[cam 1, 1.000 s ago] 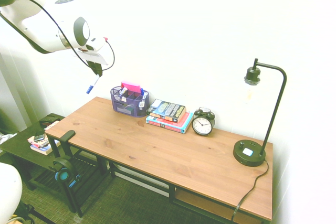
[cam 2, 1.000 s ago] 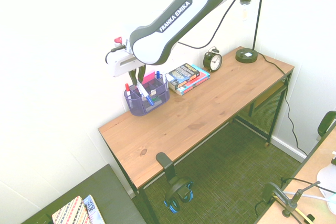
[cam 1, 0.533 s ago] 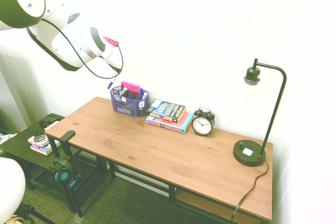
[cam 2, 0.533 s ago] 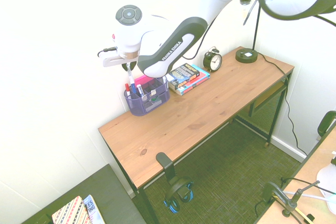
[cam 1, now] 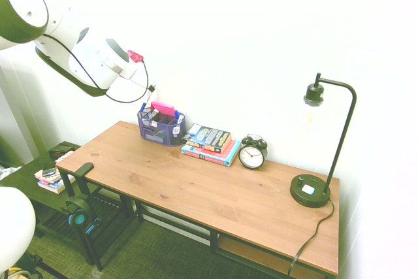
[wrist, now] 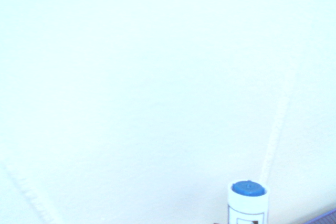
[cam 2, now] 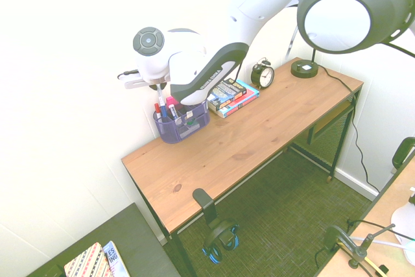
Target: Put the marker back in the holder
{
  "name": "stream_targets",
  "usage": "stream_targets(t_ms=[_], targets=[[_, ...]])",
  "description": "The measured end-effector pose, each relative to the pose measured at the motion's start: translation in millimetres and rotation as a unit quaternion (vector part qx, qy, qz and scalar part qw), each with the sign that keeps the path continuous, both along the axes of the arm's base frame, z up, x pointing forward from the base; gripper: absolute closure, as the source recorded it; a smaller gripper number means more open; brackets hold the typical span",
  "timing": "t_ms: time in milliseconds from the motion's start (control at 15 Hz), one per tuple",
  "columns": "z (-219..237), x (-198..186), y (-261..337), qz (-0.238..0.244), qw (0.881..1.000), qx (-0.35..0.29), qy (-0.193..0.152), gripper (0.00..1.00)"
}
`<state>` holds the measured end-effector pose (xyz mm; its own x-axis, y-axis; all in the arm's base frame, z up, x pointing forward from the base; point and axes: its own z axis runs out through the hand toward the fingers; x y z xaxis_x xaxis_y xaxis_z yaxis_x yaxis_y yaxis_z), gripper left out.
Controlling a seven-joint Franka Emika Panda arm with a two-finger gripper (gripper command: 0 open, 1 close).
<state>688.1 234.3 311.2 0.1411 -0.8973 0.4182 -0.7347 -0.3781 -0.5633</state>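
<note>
The purple mesh holder [cam 1: 161, 129] stands at the desk's back left corner with pens and a pink block in it. My gripper [cam 1: 148, 93] hangs just above its wall-side end, shut on the marker [cam 1: 145, 100], which points down toward the basket. From the other side, the gripper [cam 2: 159, 87] is tucked under the wrist, and the marker [cam 2: 161, 98] reaches down to about the rim of the holder [cam 2: 183, 128]. I cannot tell whether its tip is inside. The marker's blue end [wrist: 248, 188] shows in the wrist view against the white wall.
A stack of books [cam 1: 210, 143] lies right of the holder, then a black alarm clock [cam 1: 252, 152] and a black desk lamp [cam 1: 312, 189]. The wooden desk [cam 1: 196, 187] backs onto the white wall. A low side table [cam 1: 32, 181] stands beside the desk's left end.
The arm has swung toward the wall and come down, carrying the marker from left of the holder to just above its wall-side end. The marker now hangs nearly upright.
</note>
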Motion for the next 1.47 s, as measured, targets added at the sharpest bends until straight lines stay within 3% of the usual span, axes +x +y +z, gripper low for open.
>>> stream_targets(t_ms=[267, 333, 800, 1467], targets=[[-6, 5, 7, 0.002, 1.0, 0.007, 0.005, 1.0], [-7, 4, 12, 0.002, 1.0, 0.005, 0.008, 0.0], [-8, 9, 15, -0.013, 1.0, 0.006, 0.025, 0.0], [-6, 12, 25, -0.004, 1.0, 0.003, 0.016, 0.0]])
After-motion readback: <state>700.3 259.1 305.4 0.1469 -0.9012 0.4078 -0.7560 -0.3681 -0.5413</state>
